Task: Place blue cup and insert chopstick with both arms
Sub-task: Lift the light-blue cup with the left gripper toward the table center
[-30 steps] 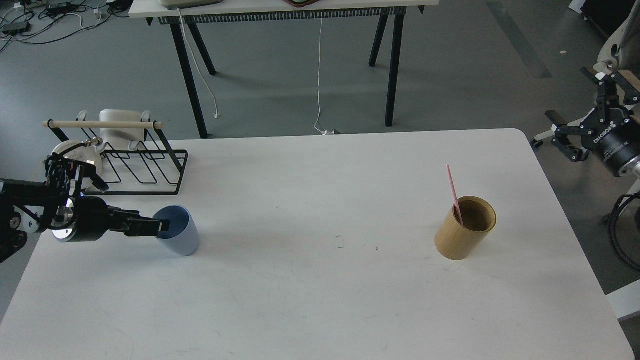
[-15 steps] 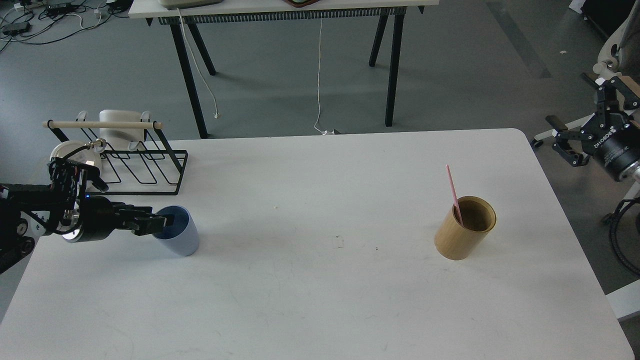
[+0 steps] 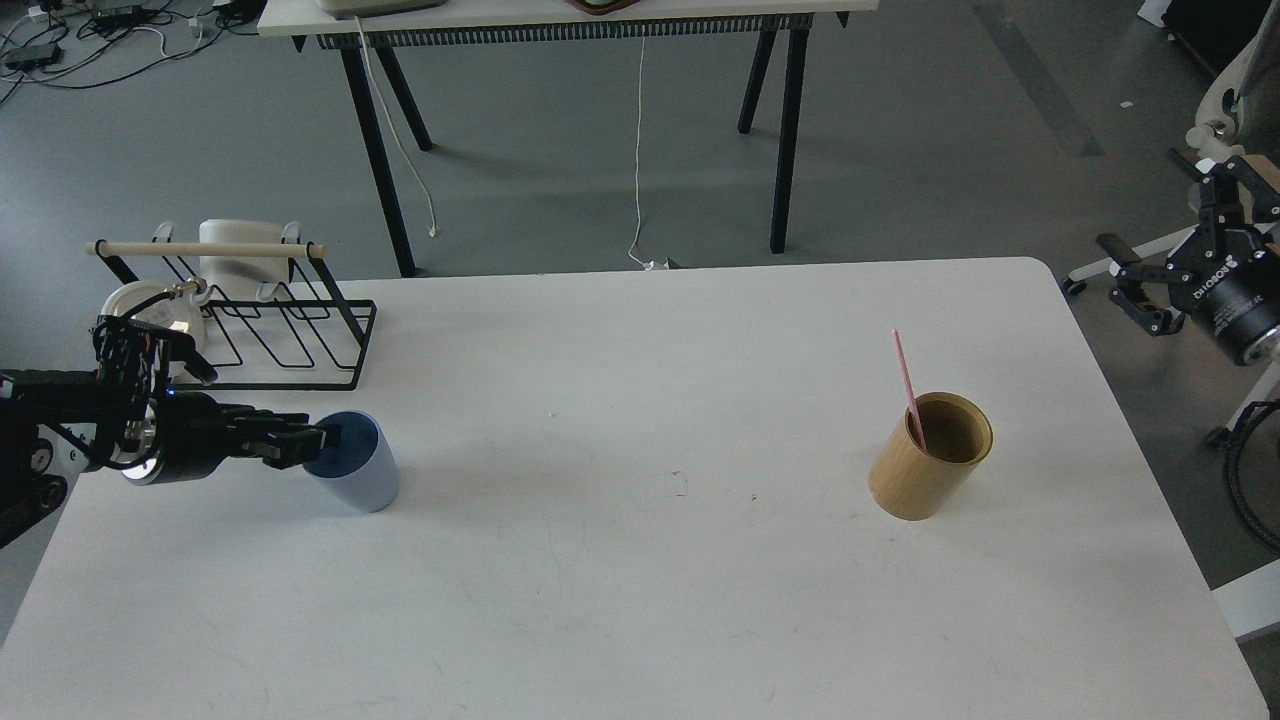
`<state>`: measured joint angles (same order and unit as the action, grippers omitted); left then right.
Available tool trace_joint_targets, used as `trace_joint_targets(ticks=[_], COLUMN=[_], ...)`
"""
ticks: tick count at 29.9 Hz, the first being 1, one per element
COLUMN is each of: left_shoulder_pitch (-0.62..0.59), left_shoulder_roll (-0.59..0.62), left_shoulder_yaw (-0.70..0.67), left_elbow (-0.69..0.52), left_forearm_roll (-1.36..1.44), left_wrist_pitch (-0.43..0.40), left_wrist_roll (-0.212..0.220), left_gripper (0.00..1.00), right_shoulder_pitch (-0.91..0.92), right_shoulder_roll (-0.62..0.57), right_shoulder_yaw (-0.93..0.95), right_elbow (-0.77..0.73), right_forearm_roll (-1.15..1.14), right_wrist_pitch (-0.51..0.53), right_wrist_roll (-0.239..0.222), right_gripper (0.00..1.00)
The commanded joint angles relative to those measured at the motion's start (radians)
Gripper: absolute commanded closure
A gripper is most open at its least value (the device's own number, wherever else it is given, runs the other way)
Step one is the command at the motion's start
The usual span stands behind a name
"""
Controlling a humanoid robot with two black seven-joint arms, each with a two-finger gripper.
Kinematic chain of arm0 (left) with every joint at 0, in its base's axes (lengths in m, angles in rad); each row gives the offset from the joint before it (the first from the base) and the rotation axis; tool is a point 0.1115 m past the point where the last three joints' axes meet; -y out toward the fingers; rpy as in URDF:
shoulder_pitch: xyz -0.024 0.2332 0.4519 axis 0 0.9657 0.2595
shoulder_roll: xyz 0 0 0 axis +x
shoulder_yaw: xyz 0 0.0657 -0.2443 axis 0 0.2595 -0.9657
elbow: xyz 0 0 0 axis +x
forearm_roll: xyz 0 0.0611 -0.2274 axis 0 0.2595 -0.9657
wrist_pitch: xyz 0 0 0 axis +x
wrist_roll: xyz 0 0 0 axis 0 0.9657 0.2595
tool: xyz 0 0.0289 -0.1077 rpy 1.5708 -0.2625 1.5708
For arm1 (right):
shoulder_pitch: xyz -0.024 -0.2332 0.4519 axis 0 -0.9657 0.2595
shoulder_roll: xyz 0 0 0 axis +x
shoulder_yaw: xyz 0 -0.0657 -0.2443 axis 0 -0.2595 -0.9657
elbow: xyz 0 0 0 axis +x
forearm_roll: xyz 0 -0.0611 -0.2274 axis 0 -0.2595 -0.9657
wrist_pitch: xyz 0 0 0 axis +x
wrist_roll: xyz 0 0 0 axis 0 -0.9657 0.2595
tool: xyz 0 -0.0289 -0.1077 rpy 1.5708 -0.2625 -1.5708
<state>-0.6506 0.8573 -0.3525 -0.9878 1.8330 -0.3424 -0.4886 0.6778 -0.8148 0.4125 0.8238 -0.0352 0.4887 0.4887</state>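
The blue cup [image 3: 358, 478] stands upright on the white table [image 3: 640, 600] at the left, in front of the wire rack. My left gripper [image 3: 318, 440] reaches in from the left, level with the cup's rim. Its fingertips [image 3: 322, 434] overlap the rim's left side, and the fingers look slightly parted. One pink chopstick [image 3: 908, 385] leans in the tan wooden cylinder [image 3: 928, 458] at the right of the table. My right gripper [image 3: 1168, 245] is open and empty, off the table's right edge, above the floor.
A black wire rack [image 3: 270, 325] with a pale wooden rod [image 3: 205, 249] and white dishes stands at the back left, just behind my left arm. A second table [image 3: 560, 20] stands on the floor beyond. A chair base shows at the far right.
My left gripper sank a little and turned at the cup's rim while the cup stayed put. My right gripper drifted slightly to the right and down.
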Motion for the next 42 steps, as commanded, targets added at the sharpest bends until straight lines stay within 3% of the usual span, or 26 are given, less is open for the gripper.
trace_joint_targets(ticks=[1, 3, 9, 17, 24, 30, 35, 42], left_shoulder_pitch=[0.000, 0.000, 0.006, 0.002, -0.082, -0.216, -0.317, -0.327], left_shoulder_roll=[0.000, 0.000, 0.002, 0.002, -0.001, -0.161, -0.291, -0.415], left_shoulder_yaw=[0.001, 0.001, 0.003, -0.002, -0.019, 0.010, 0.118, 0.124], left_elbow=[0.000, 0.000, -0.002, -0.031, -0.098, -0.112, -0.112, -0.112], left_forearm_roll=[0.000, 0.000, 0.002, 0.002, -0.001, 0.005, 0.028, 0.213], left_wrist_pitch=[0.009, 0.013, 0.023, 0.046, 0.057, 0.043, 0.059, 0.054], left_wrist_roll=[0.000, 0.000, 0.000, 0.000, 0.000, 0.000, 0.000, 0.000], left_gripper=[0.80, 0.89, 0.94, 0.96, 0.96, 0.96, 0.96, 0.96], right_shoulder_pitch=[-0.004, -0.006, -0.014, -0.027, -0.029, -0.034, -0.035, -0.055], right_shoulder_roll=[-0.001, -0.001, -0.001, -0.004, -0.006, -0.021, -0.021, -0.021], right_shoulder_yaw=[0.000, 0.000, 0.003, 0.040, 0.094, 0.118, 0.118, 0.117], right_elbow=[0.000, 0.000, 0.000, -0.014, -0.141, -0.270, -0.336, -0.353], right_forearm_roll=[0.000, 0.000, 0.000, 0.000, 0.003, 0.052, 0.075, 0.080], right_wrist_pitch=[0.000, 0.000, 0.000, 0.000, 0.000, 0.000, 0.000, 0.000], right_wrist_roll=[0.000, 0.000, 0.000, 0.000, 0.000, 0.000, 0.000, 0.000], right_gripper=[0.03, 0.03, 0.03, 0.03, 0.03, 0.04, 0.04, 0.04])
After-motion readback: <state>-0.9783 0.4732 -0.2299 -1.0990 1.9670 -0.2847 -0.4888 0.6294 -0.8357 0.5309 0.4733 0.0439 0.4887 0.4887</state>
